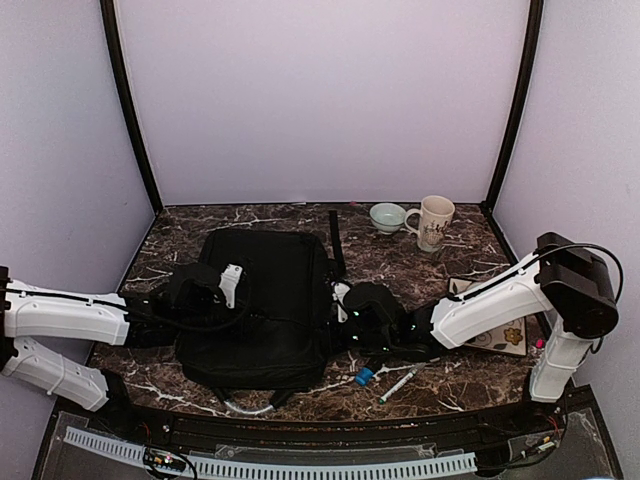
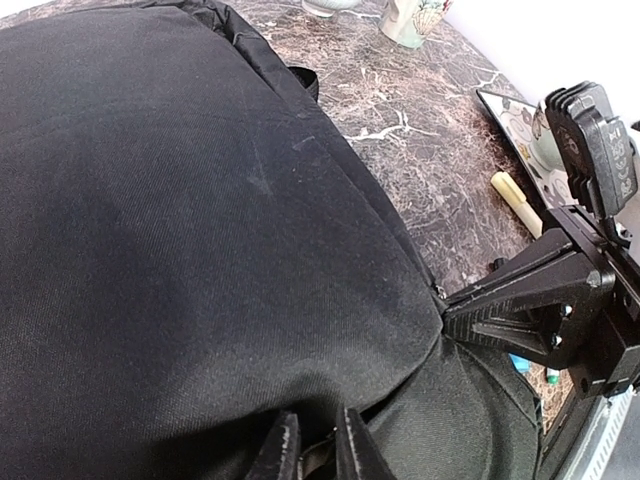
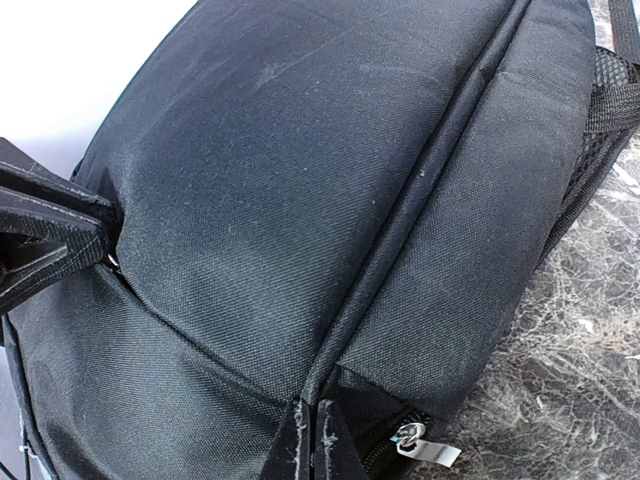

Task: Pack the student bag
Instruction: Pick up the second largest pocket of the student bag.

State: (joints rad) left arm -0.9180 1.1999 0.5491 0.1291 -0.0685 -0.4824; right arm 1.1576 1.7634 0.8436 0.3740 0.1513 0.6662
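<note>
Bag: large flat black fabric student bag (image 1: 262,310) on marble table (image 1: 420,265), long axis near-to-far.
Left end effector (image 2: 318,435): over bag's left side, narrow gap, grip unclear.
Right end effector (image 3: 310,425): closed tight at right edge, silver zipper pull (image 3: 425,447) just beside.

You cannot tell what, if anything, sits between the left pincer (image 2: 320,428) tips, which the picture's near edge cuts off. The right arm (image 1: 490,300) hides much of the patterned flat thing (image 1: 510,338), and the blue thing (image 1: 363,376) by the student bag (image 1: 265,300) is too small to identify.
</note>
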